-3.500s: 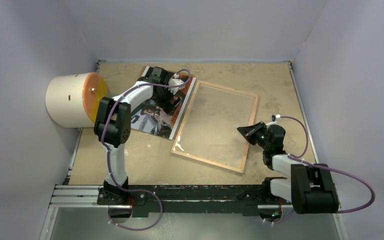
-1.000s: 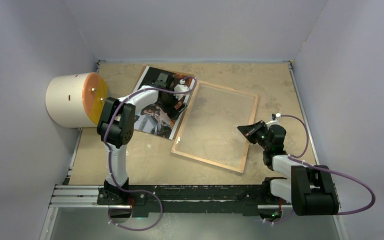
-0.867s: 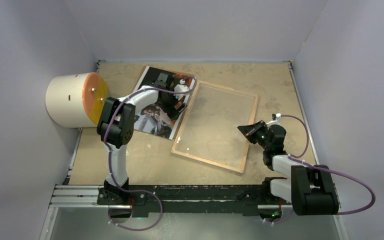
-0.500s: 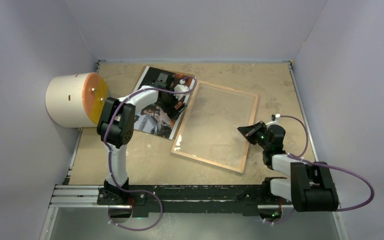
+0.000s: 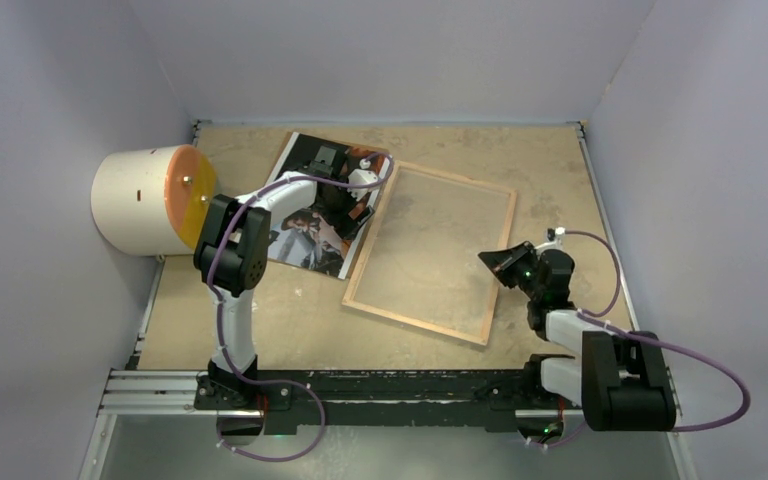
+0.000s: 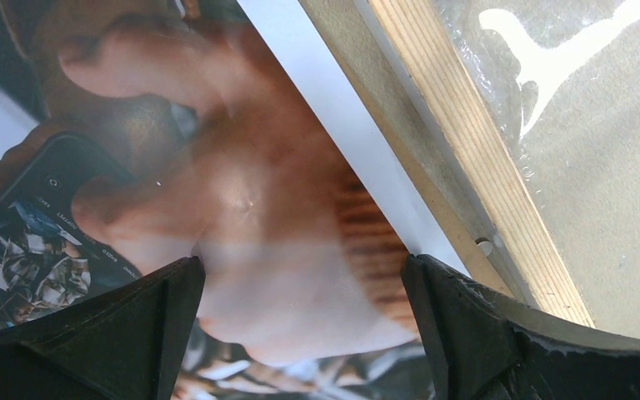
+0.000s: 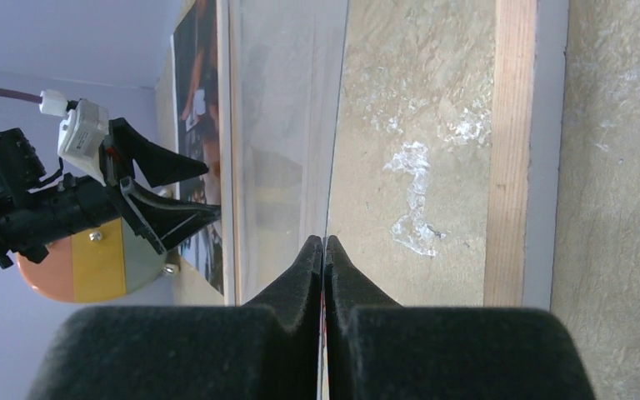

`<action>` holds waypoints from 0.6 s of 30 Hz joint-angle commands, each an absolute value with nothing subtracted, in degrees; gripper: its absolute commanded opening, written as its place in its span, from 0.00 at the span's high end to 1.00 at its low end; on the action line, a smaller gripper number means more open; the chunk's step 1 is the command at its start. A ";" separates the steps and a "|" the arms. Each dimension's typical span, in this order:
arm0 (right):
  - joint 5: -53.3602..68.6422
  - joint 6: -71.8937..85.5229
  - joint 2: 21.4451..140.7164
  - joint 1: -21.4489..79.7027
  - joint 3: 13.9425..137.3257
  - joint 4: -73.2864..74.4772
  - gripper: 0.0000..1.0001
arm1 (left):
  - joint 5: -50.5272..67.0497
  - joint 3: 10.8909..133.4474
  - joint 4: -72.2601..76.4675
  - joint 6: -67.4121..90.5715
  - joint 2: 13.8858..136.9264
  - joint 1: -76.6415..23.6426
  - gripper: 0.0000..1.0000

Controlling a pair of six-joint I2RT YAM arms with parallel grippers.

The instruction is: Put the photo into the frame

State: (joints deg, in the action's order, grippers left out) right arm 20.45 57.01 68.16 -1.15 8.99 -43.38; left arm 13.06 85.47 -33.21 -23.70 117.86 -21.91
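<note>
The photo (image 5: pixel 300 235) lies picture side up at the back left of the table. The frame (image 5: pixel 415 322) lies beside it, wood-brown side up. My left gripper (image 5: pixel 348 208) hovers open just above the photo's right edge. In the left wrist view its wide-apart jaws (image 6: pixel 300 283) straddle the photo (image 6: pixel 242 192), with the frame's wooden rim (image 6: pixel 467 158) just to the right. My right gripper (image 5: pixel 488 260) is at the frame's right side. In the right wrist view it (image 7: pixel 324 242) is shut on the thin edge of the clear pane (image 7: pixel 283 125), which tilts up from the rim (image 7: pixel 508 125).
A white cylinder with an orange face (image 5: pixel 145 200) lies against the left wall, close to the left arm's elbow. Pale walls close in the table on three sides. A metal rail (image 5: pixel 160 385) runs along the near edge by the arm bases.
Since the earliest frame my left gripper has shifted a little toward the frame. Over the last second the right gripper has edged slightly right and the glare on the pane has faded.
</note>
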 commanded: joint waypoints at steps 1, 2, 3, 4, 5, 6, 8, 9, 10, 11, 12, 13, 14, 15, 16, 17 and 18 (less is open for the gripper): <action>18.60 54.31 65.59 -1.49 11.50 -41.81 1.00 | 14.02 83.49 -34.01 -25.14 118.21 -23.62 0.01; 18.58 54.16 65.68 -1.54 11.70 -41.51 1.00 | 14.11 83.50 -34.01 -25.10 118.20 -23.64 0.01; 18.75 54.07 66.06 -1.54 11.83 -41.40 1.00 | 14.15 83.49 -34.15 -25.11 118.21 -23.71 0.01; 18.99 54.09 66.54 -1.50 11.86 -41.83 1.00 | 14.15 83.49 -34.11 -25.12 118.21 -23.73 0.01; 19.18 54.34 67.02 -1.49 11.74 -42.51 1.00 | 14.15 83.50 -34.10 -25.15 118.21 -23.73 0.01; 19.43 54.56 67.44 -1.49 11.51 -42.99 1.00 | 14.15 83.45 -34.10 -25.20 118.21 -23.73 0.01; 19.96 54.81 68.08 -1.52 11.19 -44.56 1.00 | 14.15 83.34 -34.10 -25.36 118.37 -23.79 0.01; 20.22 54.84 68.26 -1.54 11.17 -45.16 1.00 | 14.10 83.28 -34.04 -25.40 118.51 -23.82 0.01; 20.41 54.81 68.29 -1.50 11.09 -45.49 1.00 | 14.09 83.24 -33.94 -25.40 118.74 -23.82 0.01; 20.69 54.72 68.10 -1.49 11.08 -46.02 1.00 | 14.07 83.16 -33.85 -25.40 119.00 -23.82 0.01; 20.90 54.63 67.99 -1.49 11.07 -46.50 1.00 | 14.08 83.19 -33.84 -25.40 119.39 -23.88 0.01; 20.99 54.59 67.87 -1.49 11.07 -47.15 1.00 | 14.02 83.23 -33.84 -25.40 119.74 -23.96 0.01; 21.14 54.58 67.67 -1.49 11.07 -48.15 1.00 | 13.84 83.23 -33.71 -25.40 120.05 -24.07 0.01; 21.11 54.65 67.44 -1.52 11.00 -49.23 1.00 | 13.80 83.23 -33.55 -25.36 120.26 -24.12 0.01; 21.21 54.80 67.28 -1.50 10.97 -50.14 1.00 | 13.84 83.23 -33.43 -25.32 120.50 -24.16 0.01; 21.61 54.98 67.19 -1.50 10.86 -51.08 1.00 | 13.88 83.23 -33.40 -25.23 120.64 -24.24 0.01; 22.03 55.23 67.23 -1.49 10.78 -52.04 1.00 | 13.89 83.19 -33.40 -25.15 120.74 -24.33 0.01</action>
